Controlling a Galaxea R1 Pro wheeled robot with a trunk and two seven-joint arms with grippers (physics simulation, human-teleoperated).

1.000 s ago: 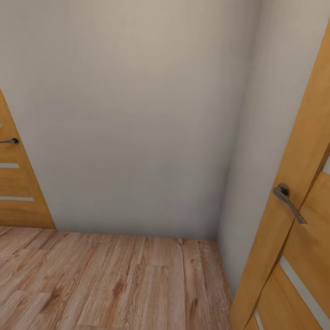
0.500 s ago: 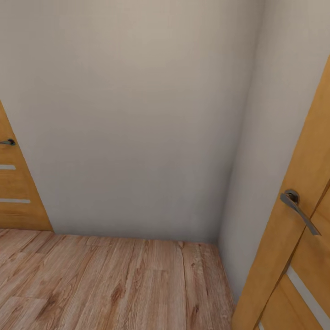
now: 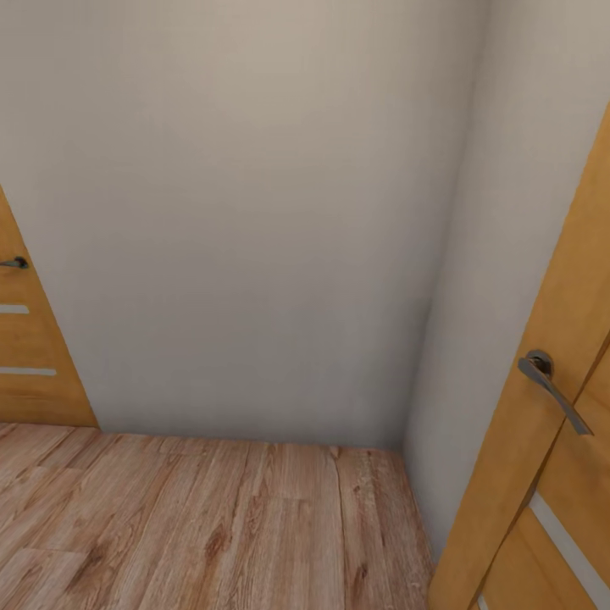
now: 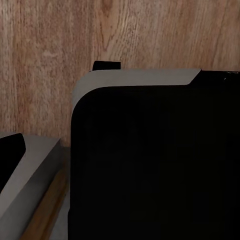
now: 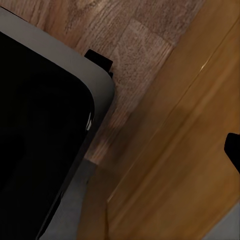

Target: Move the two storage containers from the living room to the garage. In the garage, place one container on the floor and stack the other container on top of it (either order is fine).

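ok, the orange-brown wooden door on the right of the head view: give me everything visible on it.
The orange-brown wooden door has a smooth, warm timber look and runs slanting up the head view's right edge, cropped by the frame. It carries a grey metal lever handle on a round rose and a pale frosted strip lower down. Its foot meets the light wood plank floor beside the plain white wall.

Two orange-brown wooden doors [image 3: 34,356] [image 3: 551,424] are counted, each fitted with one grey lever handle [image 3: 15,263] [image 3: 552,390], beside two plain white walls [image 3: 237,212] [image 3: 500,212].

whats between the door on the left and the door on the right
In the head view, a bare white wall with an inside corner spans from the left door to the right door, above wood plank floor.
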